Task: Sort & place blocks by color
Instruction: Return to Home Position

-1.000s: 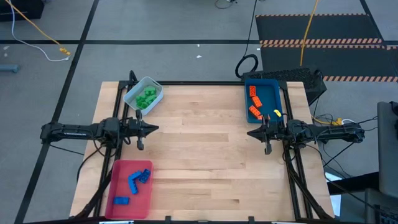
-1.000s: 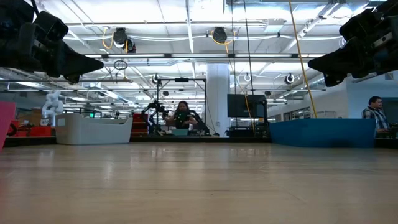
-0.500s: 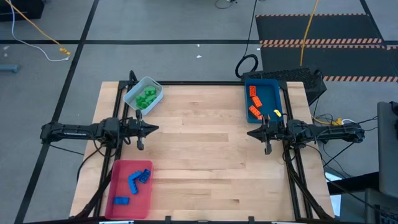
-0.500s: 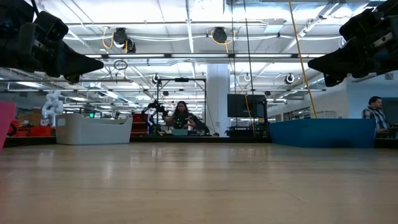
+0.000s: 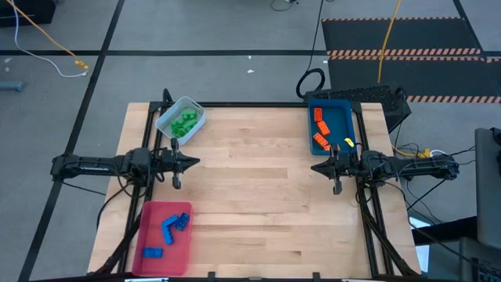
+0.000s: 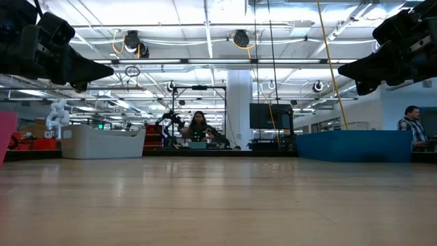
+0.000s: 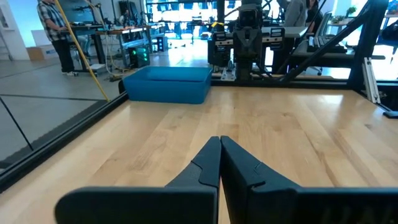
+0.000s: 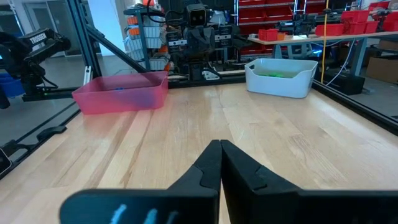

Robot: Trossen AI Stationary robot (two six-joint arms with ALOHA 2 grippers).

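Blocks (image 5: 185,122) sit in three trays (image 5: 178,254), seemingly sorted by color; left gripper (image 5: 197,162) and right gripper (image 5: 314,168) hover clenched, empty.

From above, the green blocks (image 5: 185,122) in the pale tray (image 5: 166,119) at the table's (image 5: 250,196) far left corner heap too tightly to count. In the low view tray walls hide everything inside, and the red tray (image 6: 5,137) at the table's left edge is cut off by the picture's edge.
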